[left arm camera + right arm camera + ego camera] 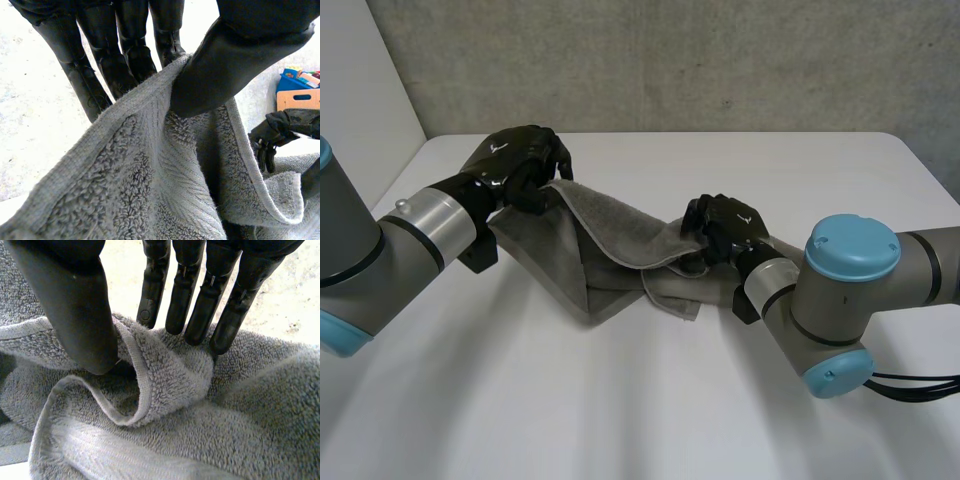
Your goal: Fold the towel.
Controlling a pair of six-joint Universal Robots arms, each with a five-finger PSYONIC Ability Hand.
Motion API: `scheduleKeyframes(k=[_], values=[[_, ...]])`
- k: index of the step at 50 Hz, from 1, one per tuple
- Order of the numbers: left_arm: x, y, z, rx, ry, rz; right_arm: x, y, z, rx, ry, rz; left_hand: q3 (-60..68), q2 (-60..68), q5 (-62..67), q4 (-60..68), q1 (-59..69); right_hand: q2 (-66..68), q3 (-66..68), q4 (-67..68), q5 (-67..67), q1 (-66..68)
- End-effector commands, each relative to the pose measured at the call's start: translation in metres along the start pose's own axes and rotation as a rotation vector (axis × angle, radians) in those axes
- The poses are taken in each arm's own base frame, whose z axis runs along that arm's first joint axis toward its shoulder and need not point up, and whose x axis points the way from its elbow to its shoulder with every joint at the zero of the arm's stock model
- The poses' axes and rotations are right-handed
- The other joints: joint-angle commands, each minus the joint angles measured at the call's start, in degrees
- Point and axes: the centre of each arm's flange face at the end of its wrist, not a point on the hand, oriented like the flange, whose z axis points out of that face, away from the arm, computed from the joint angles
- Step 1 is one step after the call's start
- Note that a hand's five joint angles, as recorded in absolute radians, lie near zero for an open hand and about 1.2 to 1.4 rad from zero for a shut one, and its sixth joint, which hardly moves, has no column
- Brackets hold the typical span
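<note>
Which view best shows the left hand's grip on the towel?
Left wrist view: the left hand pinches the towel edge between thumb and fingers. The head view shows that hand curled over a raised end; the right wrist view shows the right hand pinching elsewhere.

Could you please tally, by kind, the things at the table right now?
1 towel
2 hands: left hand and right hand, each pinching the towel
1 table
Total: 4
</note>
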Motion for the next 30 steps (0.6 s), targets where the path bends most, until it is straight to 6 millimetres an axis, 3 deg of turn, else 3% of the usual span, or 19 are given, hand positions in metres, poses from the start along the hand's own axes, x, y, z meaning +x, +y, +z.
scheduleKeyframes(k=[1, 6, 7, 8, 9, 10, 14, 16, 17, 19, 20, 21, 22, 24, 25, 27, 28, 30], values=[[0.001, 0.001, 0.0, -0.002, 0.003, -0.001, 0.002, 0.004, 0.003, -0.007, 0.003, -0.013, 2.2, 1.8, 2.7, 1.0, 4.1, -0.4, -0.2, 0.0, 0.0, -0.4], [0.002, 0.003, -0.001, -0.008, 0.003, -0.003, 0.006, 0.014, 0.008, -0.023, 0.007, -0.015, 2.2, 1.8, 2.7, 1.0, 4.1, 0.5, 0.6, 0.9, 0.8, 0.5], [0.002, 0.003, -0.001, -0.007, 0.004, -0.003, 0.007, 0.016, 0.009, -0.029, 0.009, -0.02, 2.3, 2.0, 2.9, 1.2, 4.2, 5.0, 5.1, 5.3, 5.3, 5.0], [0.002, 0.003, -0.001, -0.007, 0.004, -0.003, 0.007, 0.017, 0.009, -0.032, 0.01, -0.026, 2.7, 2.3, 3.2, 1.5, 4.6, 19.0, 19.2, 19.4, 19.4, 19.0], [0.002, 0.003, -0.001, -0.007, 0.004, -0.003, 0.007, 0.017, 0.009, -0.032, 0.01, -0.026, 2.7, 2.3, 3.2, 1.5, 4.6, 19.1, 19.3, 19.5, 19.5, 19.1], [0.002, 0.002, -0.001, -0.005, 0.004, -0.004, 0.007, 0.016, 0.008, -0.035, 0.011, -0.031, 3.0, 2.6, 3.6, 1.8, 4.9, 33.9, 34.1, 34.3, 34.3, 33.9], [0.001, -0.001, -0.002, -0.003, 0.001, -0.003, 0.006, 0.002, 0.004, -0.017, -0.005, -0.03, 3.7, 3.3, 4.2, 2.5, 5.5, 34.0, 34.2, 34.4, 34.4, 34.1], [0.004, -0.006, -0.003, 0.008, 0.009, 0.01, -0.01, -0.042, -0.009, 0.059, -0.083, -0.055, 3.7, 3.3, 4.2, 2.5, 5.5, 34.0, 34.2, 34.4, 34.4, 34.1], [0.004, -0.006, -0.003, 0.008, 0.009, 0.011, -0.01, -0.042, -0.009, 0.059, -0.084, -0.055, 3.7, 3.3, 4.2, 2.5, 5.5, 34.0, 34.2, 34.4, 34.4, 34.1], [0.011, -0.032, -0.011, 0.077, 0.022, 0.038, -0.017, -0.095, -0.026, 0.148, -0.146, -0.116, 3.7, 3.3, 4.2, 2.5, 5.5, 34.0, 34.2, 34.4, 34.4, 34.1], [0.011, -0.033, -0.011, 0.078, 0.022, 0.038, -0.017, -0.095, -0.027, 0.149, -0.146, -0.117, 3.7, 3.3, 4.2, 2.5, 5.5, 34.0, 34.2, 34.4, 34.4, 34.1], [0.017, -0.048, -0.018, 0.118, 0.03, 0.053, -0.023, -0.119, -0.038, 0.171, -0.174, -0.149, 3.7, 3.3, 4.2, 2.5, 5.5, 34.0, 34.2, 34.4, 34.4, 34.1], [0.017, -0.048, -0.018, 0.118, 0.03, 0.053, -0.023, -0.119, -0.038, 0.171, -0.174, -0.149, 3.7, 3.3, 4.2, 2.5, 5.5, 34.0, 34.2, 34.4, 34.4, 34.1], [0.029, -0.077, -0.032, 0.198, 0.046, 0.089, -0.046, -0.176, -0.07, 0.207, -0.237, -0.205, 3.7, 3.3, 4.2, 2.5, 5.5, 34.0, 34.2, 34.4, 34.4, 34.1], [0.029, -0.078, -0.032, 0.198, 0.046, 0.089, -0.046, -0.176, -0.07, 0.207, -0.237, -0.205, 3.7, 3.3, 4.2, 2.5, 5.5, 34.0, 34.2, 34.4, 34.4, 34.1], [0.041, -0.105, -0.046, 0.272, 0.064, 0.107, -0.062, -0.219, -0.097, 0.198, -0.278, -0.233, 3.7, 3.3, 4.2, 2.5, 5.5, 34.0, 34.2, 34.4, 34.4, 34.1], [0.041, -0.105, -0.046, 0.273, 0.064, 0.107, -0.062, -0.22, -0.098, 0.198, -0.278, -0.233, 3.7, 3.3, 4.2, 2.5, 5.5, 34.0, 34.2, 34.4, 34.4, 34.1], [0.048, -0.124, -0.057, 0.325, 0.077, 0.096, -0.061, -0.241, -0.106, 0.159, -0.281, -0.28, 3.7, 3.3, 4.2, 2.5, 5.5, 34.0, 34.2, 34.4, 34.4, 34.1]])
